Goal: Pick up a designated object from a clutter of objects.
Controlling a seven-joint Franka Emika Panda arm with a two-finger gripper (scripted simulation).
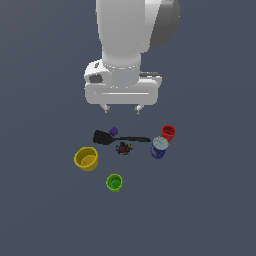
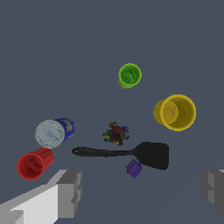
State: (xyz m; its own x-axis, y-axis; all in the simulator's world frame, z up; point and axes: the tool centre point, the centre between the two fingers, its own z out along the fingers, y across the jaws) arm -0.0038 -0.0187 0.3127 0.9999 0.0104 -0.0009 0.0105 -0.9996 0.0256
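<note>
The small red cup [image 1: 168, 132] stands at the exterior view's right, touching or just behind the blue-and-white can [image 1: 159, 148]. In the wrist view the red cup [image 2: 34, 164] sits beside the can [image 2: 54, 132]. My gripper [image 1: 120, 108] hangs open and empty above the floor, behind the clutter and to the exterior view's left of the red cup. One finger [image 2: 70, 194] shows close to the red cup in the wrist view. The black spatula [image 1: 119, 137], purple piece [image 1: 113, 131] and dark multicoloured item [image 1: 124, 148] lie below the gripper.
A yellow cup [image 1: 86, 158] stands at the exterior view's left and a green cup [image 1: 114, 182] nearest the front. They also show in the wrist view: yellow cup [image 2: 175, 112], green cup [image 2: 129, 75]. The floor is plain dark grey.
</note>
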